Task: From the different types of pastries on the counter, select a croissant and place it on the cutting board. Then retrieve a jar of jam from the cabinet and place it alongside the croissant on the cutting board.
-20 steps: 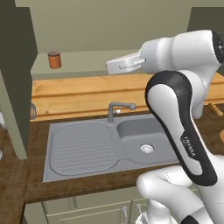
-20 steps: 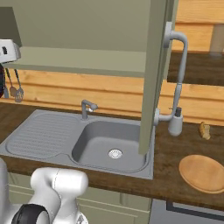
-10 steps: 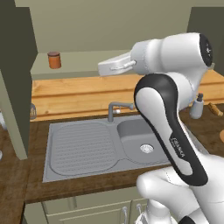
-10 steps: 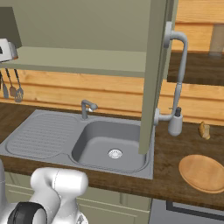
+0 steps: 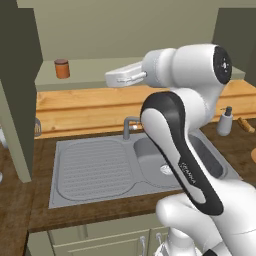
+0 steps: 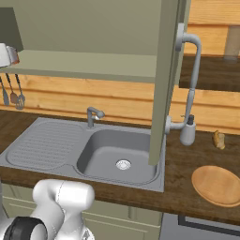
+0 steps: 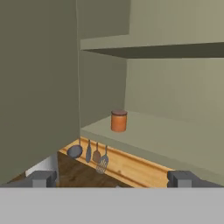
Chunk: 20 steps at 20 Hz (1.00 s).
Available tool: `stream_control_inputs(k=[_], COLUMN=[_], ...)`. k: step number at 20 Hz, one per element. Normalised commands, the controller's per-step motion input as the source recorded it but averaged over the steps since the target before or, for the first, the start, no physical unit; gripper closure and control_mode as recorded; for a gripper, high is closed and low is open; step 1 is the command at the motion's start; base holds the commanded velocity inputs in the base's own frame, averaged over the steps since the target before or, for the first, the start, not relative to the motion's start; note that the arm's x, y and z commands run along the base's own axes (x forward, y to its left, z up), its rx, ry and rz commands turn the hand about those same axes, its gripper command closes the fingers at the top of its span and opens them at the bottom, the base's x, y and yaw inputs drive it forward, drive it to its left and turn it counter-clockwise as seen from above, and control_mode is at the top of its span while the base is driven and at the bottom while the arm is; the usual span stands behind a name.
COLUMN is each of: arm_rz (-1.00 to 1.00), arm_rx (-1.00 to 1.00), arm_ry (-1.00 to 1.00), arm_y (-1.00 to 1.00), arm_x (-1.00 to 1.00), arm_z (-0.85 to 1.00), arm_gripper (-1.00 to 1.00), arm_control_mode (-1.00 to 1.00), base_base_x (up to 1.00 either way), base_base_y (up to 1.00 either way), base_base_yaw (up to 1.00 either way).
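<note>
A small brown jam jar (image 5: 62, 68) stands on the lower shelf of the open cabinet, at its left end. My gripper (image 5: 109, 79) hovers level with that shelf, to the right of the jar and well apart from it. In the hand view the jar (image 7: 118, 120) stands straight ahead, and my gripper (image 7: 113, 179) is open with nothing between its wide-spread fingertips. A tan pastry (image 6: 218, 139) lies on the dark counter right of the soap dispenser. It is just behind the round wooden cutting board (image 6: 218, 185) and does not touch it.
Below the shelf sit a grey sink (image 5: 125, 165) and a faucet (image 5: 129, 125). A soap dispenser (image 6: 187, 132) stands at the sink's right. The open cabinet door (image 6: 166, 79) hangs over the basin. Utensils (image 7: 94, 155) hang under the shelf's left end.
My hand has slid left along the shelf, closer to the jar. The fingers stay open, and the jar and pastry have not moved.
</note>
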Motion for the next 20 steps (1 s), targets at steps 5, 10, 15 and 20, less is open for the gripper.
stream_control_inputs(k=[5,10,15,20], arm_rz=[-0.06,0.0,0.0,-0.01], arm_rx=[0.0,0.0,0.0,0.0], arm_ry=[0.0,0.0,0.0,0.0], arm_y=[0.01,0.0,0.03,0.2], arm_x=[0.12,0.13,0.37,0.27], arm_z=[0.0,-0.14,-0.27,-0.03], arm_gripper=[-1.0,-1.0,-1.0,-1.0], arm_control_mode=[-1.0,-1.0,-1.0,-1.0], base_base_x=[0.0,0.0,0.0,0.0], base_base_y=[0.0,0.0,0.0,0.0], base_base_yaw=[0.0,0.0,0.0,0.0])
